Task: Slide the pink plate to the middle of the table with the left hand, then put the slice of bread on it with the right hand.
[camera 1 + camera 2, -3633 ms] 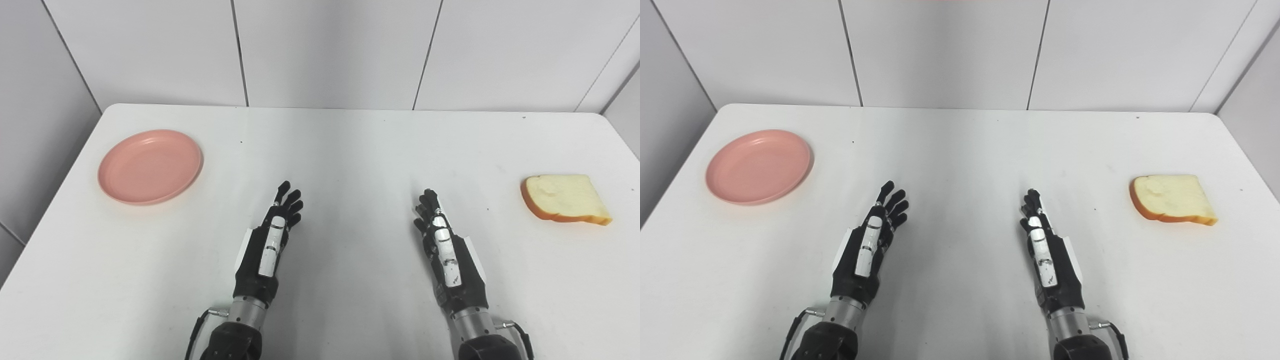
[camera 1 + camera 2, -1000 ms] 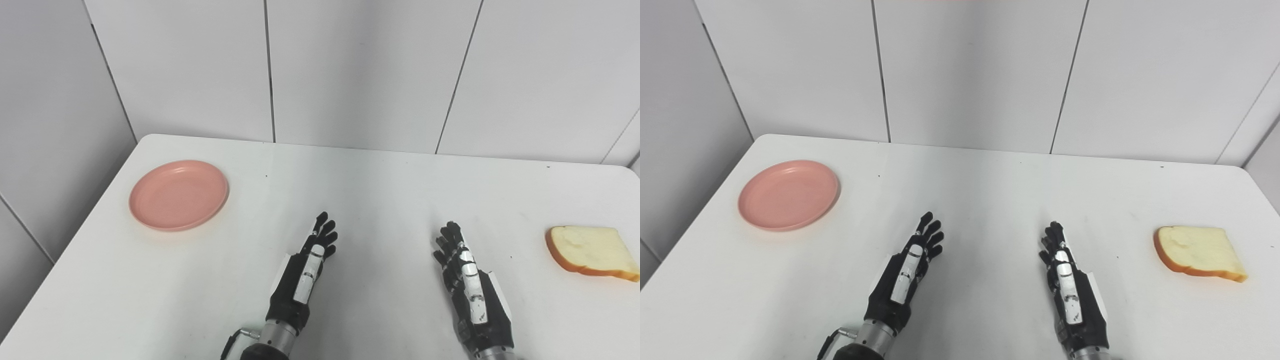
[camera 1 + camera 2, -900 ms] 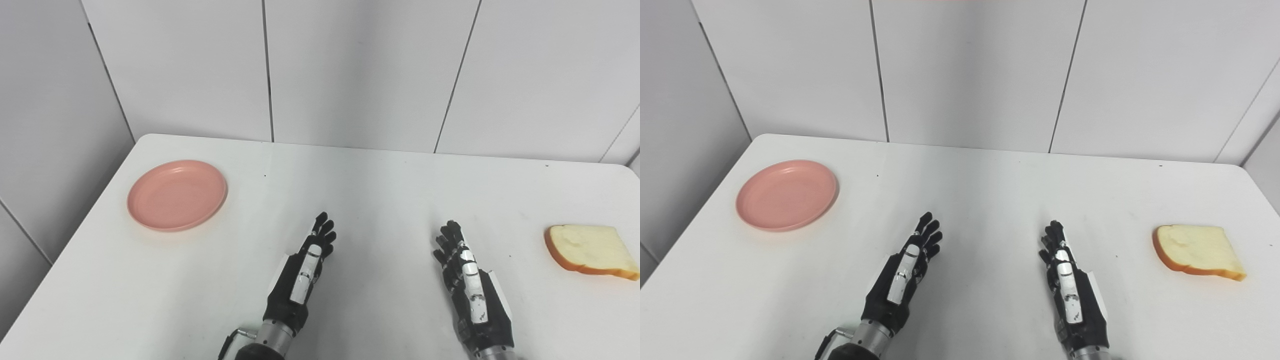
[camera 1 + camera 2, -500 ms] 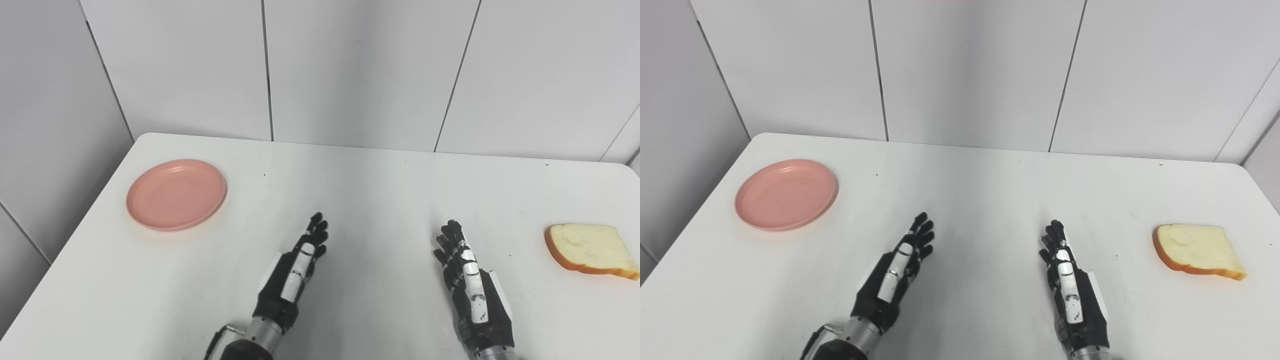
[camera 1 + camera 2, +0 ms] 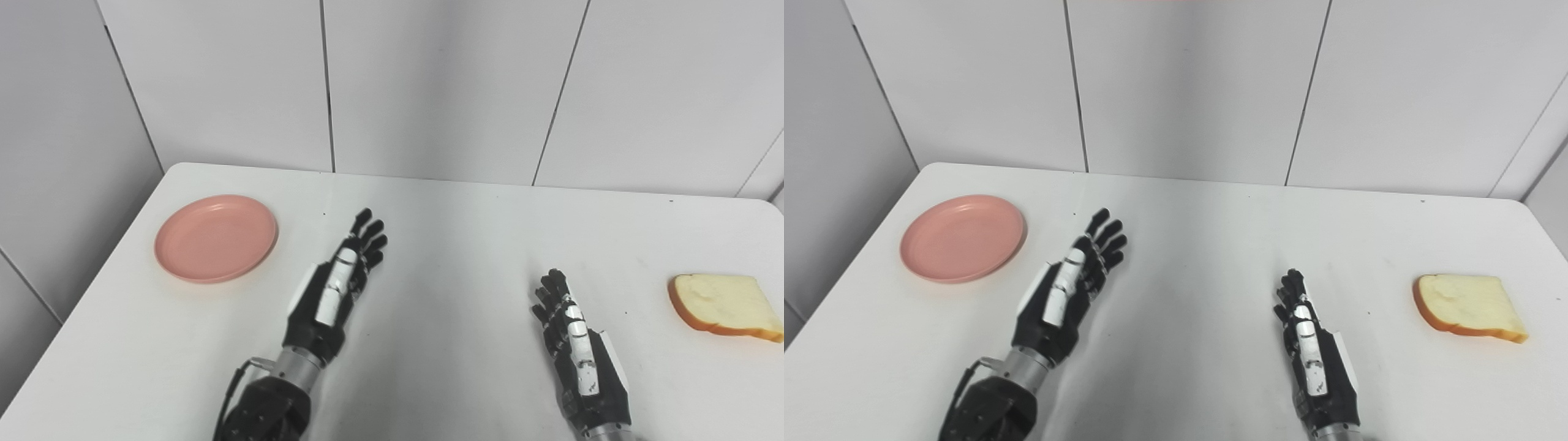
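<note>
meanwhile the pink plate [image 5: 215, 237] sits flat near the far left corner of the white table [image 5: 441, 214], with nothing on it, and the slice of bread [image 5: 723, 306] lies flat by the right edge, well apart from the plate. the left hand [image 5: 335, 288] hangs above the table just right of the plate and not touching it, empty, its fingers [image 5: 368, 236] stretched out and a little spread, pointing away toward the wall. the right hand [image 5: 1315, 355] is low at the near side, also empty with fingers extended and slightly apart, well short of the bread.
</note>
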`<move>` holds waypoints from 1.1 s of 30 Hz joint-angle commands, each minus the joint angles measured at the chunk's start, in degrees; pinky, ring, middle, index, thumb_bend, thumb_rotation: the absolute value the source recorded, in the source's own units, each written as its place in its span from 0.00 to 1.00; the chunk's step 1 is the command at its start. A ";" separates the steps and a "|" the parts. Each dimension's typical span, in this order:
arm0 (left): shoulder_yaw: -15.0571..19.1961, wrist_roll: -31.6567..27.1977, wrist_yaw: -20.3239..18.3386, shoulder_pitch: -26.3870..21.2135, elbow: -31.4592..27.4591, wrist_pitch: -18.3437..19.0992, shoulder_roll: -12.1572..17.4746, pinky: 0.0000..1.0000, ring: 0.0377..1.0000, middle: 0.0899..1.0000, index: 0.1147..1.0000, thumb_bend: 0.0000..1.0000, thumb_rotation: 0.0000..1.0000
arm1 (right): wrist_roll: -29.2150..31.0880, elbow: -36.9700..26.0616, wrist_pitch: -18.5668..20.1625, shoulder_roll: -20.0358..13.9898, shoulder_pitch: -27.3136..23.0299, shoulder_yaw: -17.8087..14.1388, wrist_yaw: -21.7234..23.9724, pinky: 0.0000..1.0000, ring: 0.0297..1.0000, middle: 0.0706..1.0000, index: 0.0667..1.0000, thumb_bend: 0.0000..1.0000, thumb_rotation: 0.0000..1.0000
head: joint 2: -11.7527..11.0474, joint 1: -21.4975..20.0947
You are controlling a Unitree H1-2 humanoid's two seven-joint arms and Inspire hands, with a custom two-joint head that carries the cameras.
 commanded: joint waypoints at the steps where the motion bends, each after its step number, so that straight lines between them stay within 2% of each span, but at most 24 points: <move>1: 0.94 -1.10 0.50 -2.84 -2.81 0.33 0.57 0.96 0.95 0.96 0.96 0.43 1.00 | 0.81 3.74 -0.22 -0.18 2.82 -0.62 0.62 1.00 1.00 1.00 0.99 0.33 1.00 | 0.10 0.00; 6: 2.96 -0.24 1.23 -6.30 -3.46 0.68 3.85 0.99 0.94 0.95 0.95 0.46 1.00 | 0.92 3.38 0.22 -0.36 2.84 -0.54 0.69 1.00 1.00 1.00 1.00 0.33 1.00 | 0.23 0.26; 15: 9.15 -4.50 2.20 -13.77 -1.17 1.01 7.44 1.00 0.93 0.93 0.93 0.45 1.00 | 0.66 3.72 -0.16 -0.44 2.80 -0.65 0.64 1.00 1.00 1.00 0.99 0.32 1.00 | 0.03 0.68; 18: 9.80 -4.79 2.57 -14.62 -0.60 1.14 7.91 0.99 0.92 0.92 0.92 0.45 1.00 | 0.65 3.59 0.15 -0.33 2.86 -0.69 0.41 1.00 1.00 1.00 0.99 0.32 1.00 | 0.03 0.68; 21: 11.92 -5.44 2.71 -17.08 1.71 0.55 10.05 0.97 0.92 0.92 0.92 0.45 1.00 | 0.74 4.32 -0.94 -0.38 2.80 -0.79 0.67 1.00 1.00 1.00 0.99 0.32 1.00 | -0.14 1.05; 27: 14.72 -4.86 3.90 -20.00 6.07 -0.71 13.74 0.93 0.91 0.91 0.91 0.47 1.00 | 0.87 4.11 -0.71 -0.44 2.95 -0.67 0.75 1.00 1.00 1.00 0.99 0.32 1.00 | -0.23 0.84; 33: 17.20 -5.24 4.70 -21.82 11.65 -1.91 16.30 0.91 0.91 0.91 0.90 0.43 1.00 | 0.59 4.25 -0.95 -0.45 2.90 -0.50 0.74 1.00 1.00 1.00 0.99 0.32 1.00 | -0.37 0.77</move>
